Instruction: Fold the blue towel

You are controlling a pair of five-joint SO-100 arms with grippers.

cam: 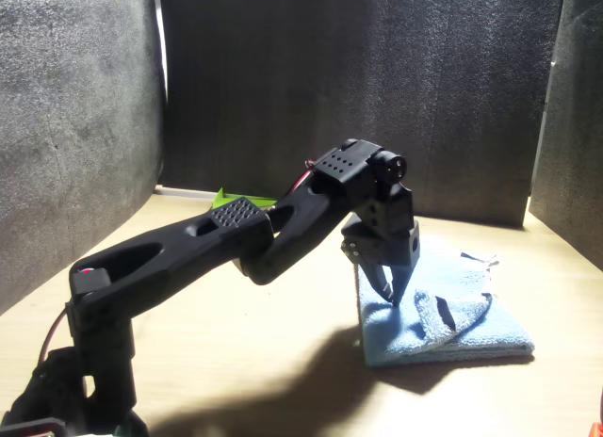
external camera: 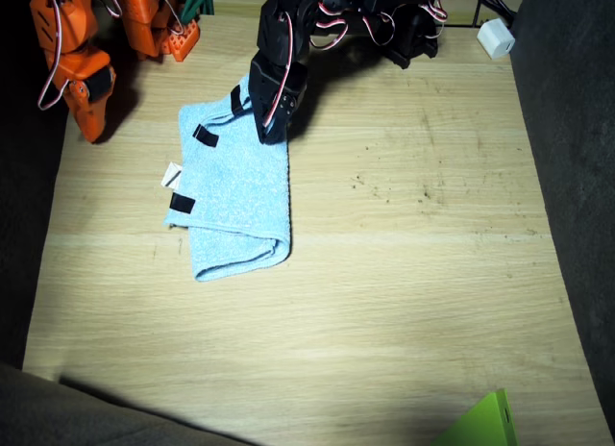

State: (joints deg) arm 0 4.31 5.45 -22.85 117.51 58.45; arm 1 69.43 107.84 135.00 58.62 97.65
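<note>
The light sky-blue terry towel (external camera: 235, 191) is seen folded on the pale wooden worktop (external camera: 404, 273), with black tape strips (external camera: 205, 136) along its edge and a small white tag (external camera: 171, 175) beside it. Its far corner is pressed by the black left arm's gripper (external camera: 272, 131), whose fingers are drawn together; whether cloth is pinched cannot be told. The orange right arm's gripper (external camera: 88, 108) is parked apart from the towel, its state unclear.

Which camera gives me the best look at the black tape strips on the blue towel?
The fixed view: it looks down on the blue towel, showing separate black tape strips along its edge. The front view sees the towel low and edge-on, with only one dark strip visible in a fold.
</note>
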